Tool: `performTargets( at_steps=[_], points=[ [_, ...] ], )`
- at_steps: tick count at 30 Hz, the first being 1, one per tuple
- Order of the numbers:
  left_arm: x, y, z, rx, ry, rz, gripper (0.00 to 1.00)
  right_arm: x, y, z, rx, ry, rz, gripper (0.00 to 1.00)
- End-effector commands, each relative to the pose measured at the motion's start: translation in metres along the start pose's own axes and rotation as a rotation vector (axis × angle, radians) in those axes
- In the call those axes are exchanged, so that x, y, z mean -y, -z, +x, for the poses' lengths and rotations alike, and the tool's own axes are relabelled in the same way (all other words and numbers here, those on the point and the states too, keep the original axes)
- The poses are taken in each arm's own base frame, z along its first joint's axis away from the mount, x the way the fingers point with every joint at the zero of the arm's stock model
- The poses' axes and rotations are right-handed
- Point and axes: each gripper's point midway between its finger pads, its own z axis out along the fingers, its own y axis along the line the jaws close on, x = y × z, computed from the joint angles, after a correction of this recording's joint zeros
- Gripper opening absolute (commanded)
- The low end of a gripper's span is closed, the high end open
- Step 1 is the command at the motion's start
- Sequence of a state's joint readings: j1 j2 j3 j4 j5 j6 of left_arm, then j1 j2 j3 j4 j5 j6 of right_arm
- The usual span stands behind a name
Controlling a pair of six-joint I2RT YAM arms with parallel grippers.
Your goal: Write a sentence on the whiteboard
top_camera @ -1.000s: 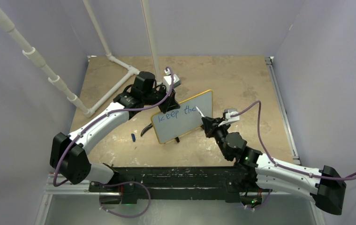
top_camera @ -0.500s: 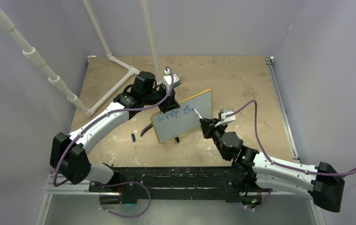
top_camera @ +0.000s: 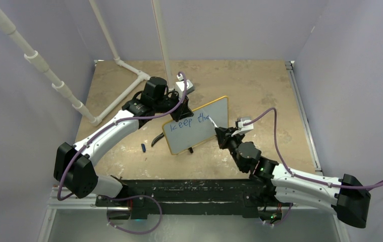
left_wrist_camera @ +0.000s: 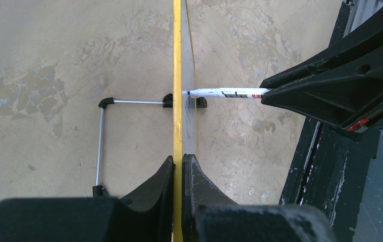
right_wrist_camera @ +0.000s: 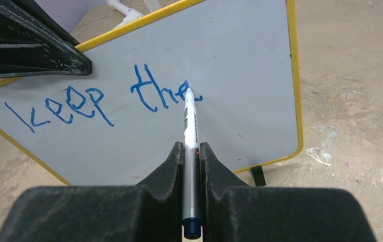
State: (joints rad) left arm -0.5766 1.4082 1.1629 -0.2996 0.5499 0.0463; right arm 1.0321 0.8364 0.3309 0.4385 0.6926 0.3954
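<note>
Right jaws were pressed onto a white-barrelled marker (right_wrist_camera: 190, 131), which lay between them pointing forward. Just ahead of them, its tip touched the small white board with thin yellow frame (right_wrist_camera: 250, 65) at the last letter of the blue handwritten lettering "keep the" (right_wrist_camera: 103, 103). The board stood on its feet on the tan surface (right_wrist_camera: 361, 75). Beyond, left jaws pinched the board's upper frame edge.

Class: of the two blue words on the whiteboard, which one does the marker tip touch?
The right-hand word, "the": the white marker in the right claw meets its final e; "keep" sits apart.
</note>
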Motion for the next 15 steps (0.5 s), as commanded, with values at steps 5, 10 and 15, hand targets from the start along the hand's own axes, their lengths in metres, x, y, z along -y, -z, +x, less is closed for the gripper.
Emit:
performTargets(
  at_steps=[5,10,15],
  points=[
    [0.012,-0.002,-0.001,0.009,-0.024,0.064,0.00,-0.001,-0.002,-0.033,0.086,-0.041,0.033,0.00],
    [0.012,-0.002,-0.001,0.010,-0.025,0.065,0.00,-0.003,-0.001,-0.036,0.095,-0.034,0.019,0.00],
    [0.013,-0.001,-0.002,0.011,-0.026,0.066,0.00,-0.012,-0.003,-0.035,0.091,-0.013,-0.022,0.00]
  ],
)
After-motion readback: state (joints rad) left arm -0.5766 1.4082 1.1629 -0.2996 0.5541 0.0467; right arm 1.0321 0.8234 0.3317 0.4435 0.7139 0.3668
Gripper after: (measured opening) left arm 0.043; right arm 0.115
